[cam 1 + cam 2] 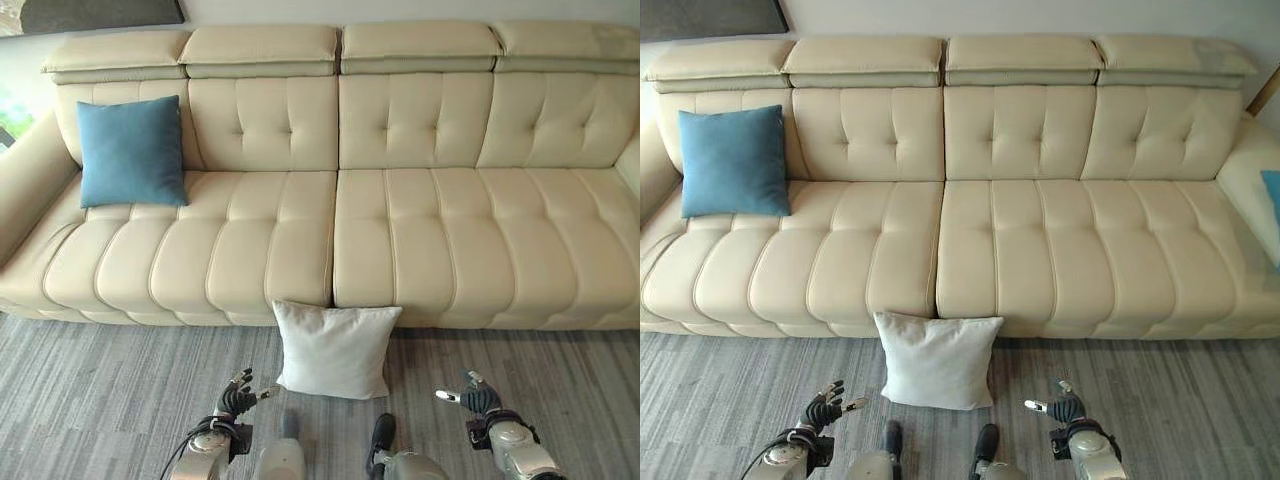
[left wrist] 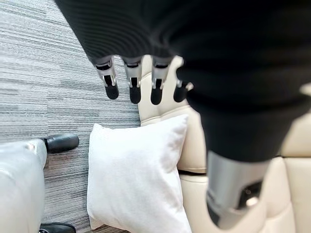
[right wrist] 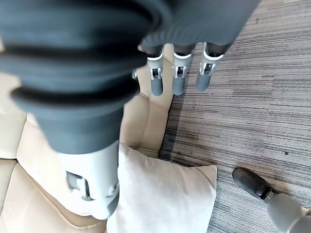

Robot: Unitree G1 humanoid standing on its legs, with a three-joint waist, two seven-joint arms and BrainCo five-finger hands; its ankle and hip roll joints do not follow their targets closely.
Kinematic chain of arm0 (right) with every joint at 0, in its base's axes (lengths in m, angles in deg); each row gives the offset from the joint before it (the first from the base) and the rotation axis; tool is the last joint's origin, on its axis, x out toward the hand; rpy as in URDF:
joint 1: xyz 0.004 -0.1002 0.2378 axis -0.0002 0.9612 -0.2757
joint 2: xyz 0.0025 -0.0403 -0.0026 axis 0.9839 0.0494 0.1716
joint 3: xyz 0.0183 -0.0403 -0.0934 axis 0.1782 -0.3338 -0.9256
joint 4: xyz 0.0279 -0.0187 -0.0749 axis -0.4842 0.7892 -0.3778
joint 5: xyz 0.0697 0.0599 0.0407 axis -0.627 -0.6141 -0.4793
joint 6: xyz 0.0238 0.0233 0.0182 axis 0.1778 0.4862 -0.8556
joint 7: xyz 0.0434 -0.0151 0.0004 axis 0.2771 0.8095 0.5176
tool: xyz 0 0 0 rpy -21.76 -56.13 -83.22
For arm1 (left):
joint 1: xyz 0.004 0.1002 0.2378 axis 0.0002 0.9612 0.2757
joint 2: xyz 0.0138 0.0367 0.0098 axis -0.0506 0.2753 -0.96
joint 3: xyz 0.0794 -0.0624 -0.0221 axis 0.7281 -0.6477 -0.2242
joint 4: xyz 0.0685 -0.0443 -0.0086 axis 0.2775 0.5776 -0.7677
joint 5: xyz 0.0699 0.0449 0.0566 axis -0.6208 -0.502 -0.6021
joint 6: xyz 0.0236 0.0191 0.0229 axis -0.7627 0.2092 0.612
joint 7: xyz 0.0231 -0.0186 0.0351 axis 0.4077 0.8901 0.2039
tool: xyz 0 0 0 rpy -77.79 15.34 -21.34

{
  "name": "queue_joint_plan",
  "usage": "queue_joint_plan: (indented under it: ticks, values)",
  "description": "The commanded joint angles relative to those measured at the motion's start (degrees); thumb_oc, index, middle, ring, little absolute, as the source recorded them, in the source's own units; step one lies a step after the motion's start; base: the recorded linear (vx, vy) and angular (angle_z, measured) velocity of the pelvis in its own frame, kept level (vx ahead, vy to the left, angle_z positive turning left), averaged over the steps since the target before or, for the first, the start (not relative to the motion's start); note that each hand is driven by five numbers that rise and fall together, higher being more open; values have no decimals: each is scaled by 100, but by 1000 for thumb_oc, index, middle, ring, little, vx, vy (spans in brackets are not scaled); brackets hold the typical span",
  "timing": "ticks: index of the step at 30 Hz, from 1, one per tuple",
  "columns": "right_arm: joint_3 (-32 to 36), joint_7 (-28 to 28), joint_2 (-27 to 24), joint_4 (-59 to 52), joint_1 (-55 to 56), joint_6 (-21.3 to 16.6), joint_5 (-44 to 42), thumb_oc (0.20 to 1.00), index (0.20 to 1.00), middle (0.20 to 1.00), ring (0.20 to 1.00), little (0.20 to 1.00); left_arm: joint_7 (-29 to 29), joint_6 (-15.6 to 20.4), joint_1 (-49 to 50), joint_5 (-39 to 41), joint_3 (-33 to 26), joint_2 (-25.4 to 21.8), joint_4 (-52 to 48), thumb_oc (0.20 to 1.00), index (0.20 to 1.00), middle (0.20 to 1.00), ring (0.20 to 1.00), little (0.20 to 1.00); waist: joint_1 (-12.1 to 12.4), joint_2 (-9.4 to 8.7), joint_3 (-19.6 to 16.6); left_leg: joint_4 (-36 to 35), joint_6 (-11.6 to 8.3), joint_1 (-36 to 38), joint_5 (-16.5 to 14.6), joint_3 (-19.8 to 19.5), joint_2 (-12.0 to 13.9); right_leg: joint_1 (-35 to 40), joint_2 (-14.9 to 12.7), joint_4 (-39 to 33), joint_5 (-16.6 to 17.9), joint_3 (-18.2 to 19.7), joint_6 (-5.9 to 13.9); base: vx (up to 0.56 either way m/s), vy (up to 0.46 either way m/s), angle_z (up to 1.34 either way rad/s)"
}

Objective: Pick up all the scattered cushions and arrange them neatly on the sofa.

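A white cushion [image 1: 335, 350] stands on the carpet, leaning against the front of the cream sofa [image 1: 450, 230] near its middle seam. A blue cushion [image 1: 131, 152] sits upright against the backrest at the sofa's left end. The edge of another blue cushion [image 1: 1273, 200] shows at the sofa's far right armrest. My left hand [image 1: 236, 398] hovers low beside the white cushion's lower left corner, open and empty. My right hand [image 1: 478, 397] hangs a little off the cushion's right side, also open and empty. Both wrist views show straight fingers [image 2: 132, 85] above the white cushion [image 3: 165, 199].
Grey striped carpet [image 1: 90, 390] runs along the whole front of the sofa. The seats between the blue cushion and the right end are bare. A dark panel [image 1: 100, 14] hangs on the wall at the upper left.
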Motion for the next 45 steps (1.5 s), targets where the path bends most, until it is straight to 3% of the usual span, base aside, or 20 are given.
queue_joint_plan:
  ticks: [1,12,13,20,22,27,28,33,35,39,45]
  values:
    - [-39,-69,36,-28,-157,-135,70,1000,1000,1000,1000,1000,-10,163,-53,69,-75,-266,-146,1000,1000,1000,1000,1000,23,-137,-92,-65,183,165,30,62,-127,322,-349,341,-926,243,535,56,55,-19]
    - [-240,-172,138,289,-406,-100,166,1000,1000,1000,1000,1000,135,174,-341,-20,-21,-211,500,1000,1000,1000,1000,1000,40,-222,118,-153,270,178,-56,232,-183,100,-431,334,-818,415,661,15,19,-7]
    - [-303,-408,149,797,-774,-103,129,1000,1000,1000,1000,1000,430,247,-768,124,40,-100,1207,1000,1000,1000,1000,1000,44,-224,350,14,272,-244,-58,203,-171,-334,-486,494,-790,439,653,-165,-27,-2]
    - [-354,-847,215,1597,-1652,-117,-265,1000,1000,1000,1000,1000,1064,422,-1674,461,43,14,2471,1000,1000,1000,1000,1000,114,-198,727,523,202,-1249,-161,73,-137,-1345,-595,1046,-869,475,601,-101,-31,3]
    - [-340,-1013,248,1776,-2092,-235,-649,1000,1000,1000,1000,1000,1247,493,-2101,657,31,-83,2857,1000,1000,1000,1000,1000,135,-193,915,758,192,-1820,-132,46,-146,-1954,-677,1394,-891,464,564,-70,1,5]
    - [-334,-1171,151,1707,-2550,-401,-1005,1000,1000,1000,1000,1000,1373,574,-2647,747,49,-481,2942,1000,1000,1000,1000,1000,114,-227,1175,1064,173,-2515,-126,30,-118,-2699,-772,1763,-902,468,564,-70,13,8]
    - [-377,-1270,-31,1571,-2917,-513,-1106,1000,1000,1000,1000,1000,1453,608,-3093,614,164,-893,2888,1000,1000,1000,1000,1000,68,-234,1344,1327,168,-3114,-127,-14,-86,-3261,-844,2017,-890,504,567,-82,25,12]
    - [-444,-1387,-226,1381,-3460,-622,-1183,1000,1000,1000,1000,1000,1502,688,-3658,634,251,-1261,2684,1000,1000,1000,1000,1000,27,-228,1432,1661,184,-3837,-188,-61,-48,-3988,-901,2341,-889,528,594,-64,29,6]
    - [-523,-1519,-369,1102,-3945,-716,-1208,1000,1000,1000,1000,1000,1595,798,-4104,728,311,-1461,2357,1000,1000,1000,1000,1000,-6,-208,1562,1936,206,-4466,-221,-115,-17,-4601,-954,2625,-881,560,623,-64,39,0]
    - [-739,-1673,-364,751,-4626,-816,-1193,1000,1000,1000,1000,1000,1819,915,-4618,777,440,-1543,1964,1000,1000,1000,1000,1000,-42,-183,1569,2351,258,-5342,-330,-216,-9,-5522,-1035,3144,-978,634,615,-5,30,2]
    - [-983,-1751,-146,562,-5166,-882,-1232,1000,1000,1000,1000,1000,1883,899,-5085,793,714,-1376,1987,1000,1000,1000,1000,1000,-96,-195,1448,2711,271,-6104,-410,-272,-33,-6317,-1043,3552,-1041,691,613,29,29,4]
